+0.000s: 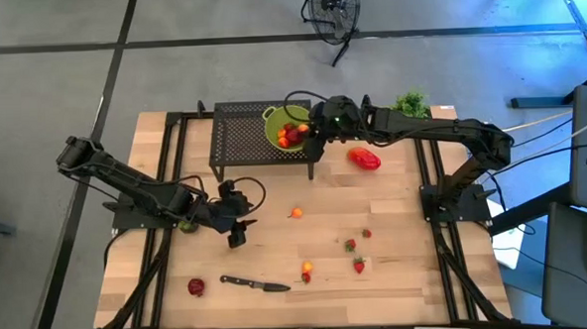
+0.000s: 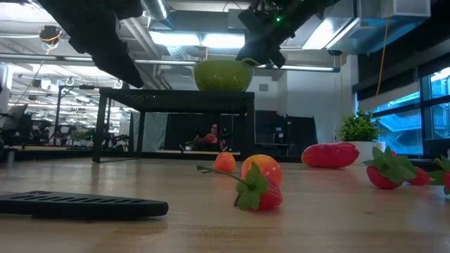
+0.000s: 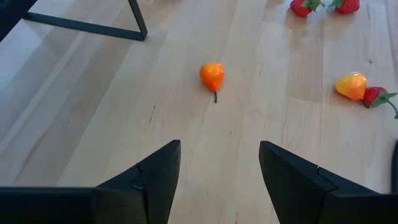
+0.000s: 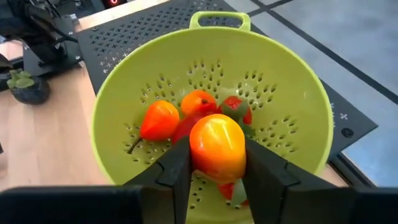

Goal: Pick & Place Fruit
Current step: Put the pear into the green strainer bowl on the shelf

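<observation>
One camera looks straight down on my whole surface (image 1: 395, 220) and both my arms. Another sits at surface height, looking level into the room. My left wrist camera faces fruit on the wood from close by; my right wrist camera looks down into the green colander (image 4: 211, 106), which the overhead and low views share.

the orange-yellow fruit (image 4: 217, 147) held in my right tool (image 4: 214, 168) hides much of the fruit pile (image 4: 193, 118) in the colander (image 4: 124, 93); the knife (image 2: 77, 204) is cut off at the low view's left edge.
</observation>
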`<state>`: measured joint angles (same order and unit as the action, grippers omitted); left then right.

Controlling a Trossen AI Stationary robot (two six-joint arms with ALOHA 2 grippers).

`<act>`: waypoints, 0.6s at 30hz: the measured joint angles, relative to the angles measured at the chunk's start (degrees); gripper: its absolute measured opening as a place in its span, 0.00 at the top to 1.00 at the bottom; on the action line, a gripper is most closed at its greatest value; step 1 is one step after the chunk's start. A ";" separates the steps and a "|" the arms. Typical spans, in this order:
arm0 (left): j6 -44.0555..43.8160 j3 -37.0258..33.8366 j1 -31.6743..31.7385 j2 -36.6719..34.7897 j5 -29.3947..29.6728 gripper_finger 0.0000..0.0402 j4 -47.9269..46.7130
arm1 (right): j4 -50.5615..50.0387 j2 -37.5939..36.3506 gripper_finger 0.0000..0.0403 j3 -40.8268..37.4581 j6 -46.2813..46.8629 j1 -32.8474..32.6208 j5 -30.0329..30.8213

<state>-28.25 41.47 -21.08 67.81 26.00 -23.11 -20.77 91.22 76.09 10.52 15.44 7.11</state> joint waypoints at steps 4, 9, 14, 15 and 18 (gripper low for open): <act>0.00 0.00 0.00 0.00 0.00 0.47 0.00 | -1.08 0.00 0.69 0.00 -0.96 0.00 0.94; 0.00 0.00 0.00 0.00 -0.02 0.47 0.00 | -1.60 0.00 0.70 0.00 -2.23 0.00 2.56; 0.03 0.00 0.00 0.00 -0.02 0.47 0.00 | -1.61 0.00 0.66 0.00 -1.44 0.00 2.52; 0.04 0.00 0.00 0.00 -0.04 0.47 0.00 | -1.64 0.00 0.64 0.00 -1.21 0.00 2.52; 0.04 0.00 0.00 0.00 -0.04 0.47 -0.02 | -1.67 0.00 0.60 0.00 -1.07 0.00 2.54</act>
<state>-28.21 41.47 -21.08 67.81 25.96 -23.14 -22.44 91.22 76.09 9.45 15.44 9.65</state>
